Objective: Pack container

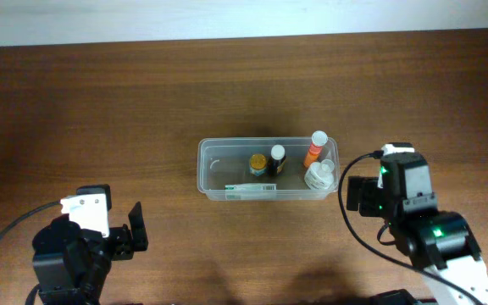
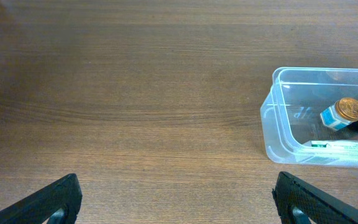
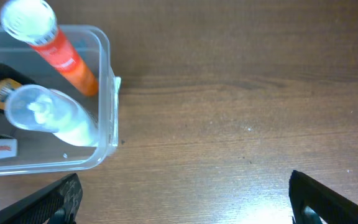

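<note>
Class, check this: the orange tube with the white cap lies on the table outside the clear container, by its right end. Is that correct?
No. The orange tube is inside the container, leaning at its right end, as the right wrist view shows.

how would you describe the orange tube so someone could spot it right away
Find the clear container in the middle of the wooden table. In its far right corner stands a tilted orange tube. It is the only orange item, white-capped, beside a whitish clear bottle.

A dark brown wooden table (image 1: 142, 93) fills the view; a pale strip (image 1: 227, 17) runs along its far edge.
</note>
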Controlling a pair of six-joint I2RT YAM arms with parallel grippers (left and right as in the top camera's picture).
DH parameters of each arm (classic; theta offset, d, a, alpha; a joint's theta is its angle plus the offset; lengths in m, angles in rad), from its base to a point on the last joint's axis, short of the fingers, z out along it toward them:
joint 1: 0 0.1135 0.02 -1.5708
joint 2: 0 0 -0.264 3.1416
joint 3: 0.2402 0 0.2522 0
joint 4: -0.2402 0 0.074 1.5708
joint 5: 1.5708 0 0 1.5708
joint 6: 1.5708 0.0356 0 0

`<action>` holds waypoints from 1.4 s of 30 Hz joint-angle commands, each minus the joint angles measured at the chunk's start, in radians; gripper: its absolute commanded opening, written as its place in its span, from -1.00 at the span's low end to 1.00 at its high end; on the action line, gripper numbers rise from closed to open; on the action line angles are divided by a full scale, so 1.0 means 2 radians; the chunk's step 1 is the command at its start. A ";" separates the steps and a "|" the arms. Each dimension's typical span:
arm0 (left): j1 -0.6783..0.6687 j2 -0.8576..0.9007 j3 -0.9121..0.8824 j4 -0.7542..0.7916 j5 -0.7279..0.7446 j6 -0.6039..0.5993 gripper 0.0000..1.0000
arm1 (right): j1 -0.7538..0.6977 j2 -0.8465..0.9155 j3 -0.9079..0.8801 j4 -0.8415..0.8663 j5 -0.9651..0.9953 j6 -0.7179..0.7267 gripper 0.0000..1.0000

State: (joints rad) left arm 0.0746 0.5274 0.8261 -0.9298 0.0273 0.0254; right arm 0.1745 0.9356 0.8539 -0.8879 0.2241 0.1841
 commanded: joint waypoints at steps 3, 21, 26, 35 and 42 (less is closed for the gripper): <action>0.002 -0.002 -0.005 0.000 0.007 -0.005 0.99 | 0.004 0.049 -0.003 0.002 0.016 0.006 0.97; 0.002 -0.002 -0.005 0.000 0.007 -0.005 0.99 | 0.000 -0.239 -0.135 0.178 0.006 -0.060 0.97; 0.002 -0.002 -0.005 0.000 0.007 -0.005 0.99 | -0.016 -0.382 -0.212 0.213 0.006 -0.064 0.96; 0.002 -0.002 -0.005 0.000 0.007 -0.005 0.99 | -0.026 -0.466 -0.307 0.279 -0.023 -0.093 0.97; 0.002 -0.002 -0.005 0.000 0.007 -0.005 0.99 | -0.026 -0.466 -0.394 0.402 -0.083 -0.156 0.97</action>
State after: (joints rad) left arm 0.0746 0.5274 0.8253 -0.9318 0.0277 0.0250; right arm 0.1303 0.0124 0.1223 -0.1295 0.1249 -0.0574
